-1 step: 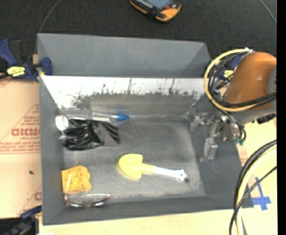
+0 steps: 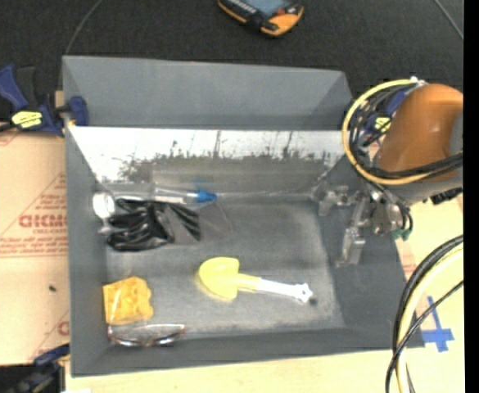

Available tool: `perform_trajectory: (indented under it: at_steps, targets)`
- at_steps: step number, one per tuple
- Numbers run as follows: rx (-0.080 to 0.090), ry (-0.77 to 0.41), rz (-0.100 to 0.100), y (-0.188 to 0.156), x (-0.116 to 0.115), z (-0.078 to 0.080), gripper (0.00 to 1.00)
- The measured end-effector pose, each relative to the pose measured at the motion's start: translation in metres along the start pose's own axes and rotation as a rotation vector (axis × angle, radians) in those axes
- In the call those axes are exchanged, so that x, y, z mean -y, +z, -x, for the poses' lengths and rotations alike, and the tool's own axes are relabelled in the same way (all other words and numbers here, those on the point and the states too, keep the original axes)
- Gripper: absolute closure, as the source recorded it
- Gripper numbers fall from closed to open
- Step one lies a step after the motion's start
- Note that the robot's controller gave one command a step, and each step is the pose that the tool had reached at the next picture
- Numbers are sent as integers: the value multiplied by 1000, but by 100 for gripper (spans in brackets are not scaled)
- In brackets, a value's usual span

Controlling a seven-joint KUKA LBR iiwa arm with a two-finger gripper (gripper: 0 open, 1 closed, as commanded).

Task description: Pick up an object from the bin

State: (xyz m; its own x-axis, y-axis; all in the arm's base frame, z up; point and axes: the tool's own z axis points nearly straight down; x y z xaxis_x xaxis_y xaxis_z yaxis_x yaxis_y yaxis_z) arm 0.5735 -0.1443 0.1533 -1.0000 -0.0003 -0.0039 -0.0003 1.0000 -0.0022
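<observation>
My gripper (image 2: pixel 339 228) hangs at the bin's right wall, above the floor, open with nothing between its fingers. The nearest loose thing is a yellow scoop with a white handle (image 2: pixel 223 279), lying flat in the front middle. Its handle end points right, toward the gripper, and stops a little left of and below it. A clear pen-like tube with a blue tip (image 2: pixel 186 195) lies along the back wall, far left of the gripper.
A black bundle of plastic strips (image 2: pixel 145 223) with a white cap (image 2: pixel 102 205) lies at the left. An orange-yellow crumpled packet (image 2: pixel 128 300) and a clear curved piece (image 2: pixel 146 333) fill the front left corner. Bare floor lies under the gripper.
</observation>
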Motion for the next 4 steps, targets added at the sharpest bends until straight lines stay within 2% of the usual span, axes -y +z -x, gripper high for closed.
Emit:
perform_trajectory:
  at_steps: [1, 2, 3, 4]
  targets:
    - [-4, -159, 1, 84, -74, 0, 0]
    - [4, -61, -1, 22, -77, 3, 0]
    - [-5, -76, 4, 53, -153, -41, 0]
    - [10, -148, -3, 83, -131, -14, 0]
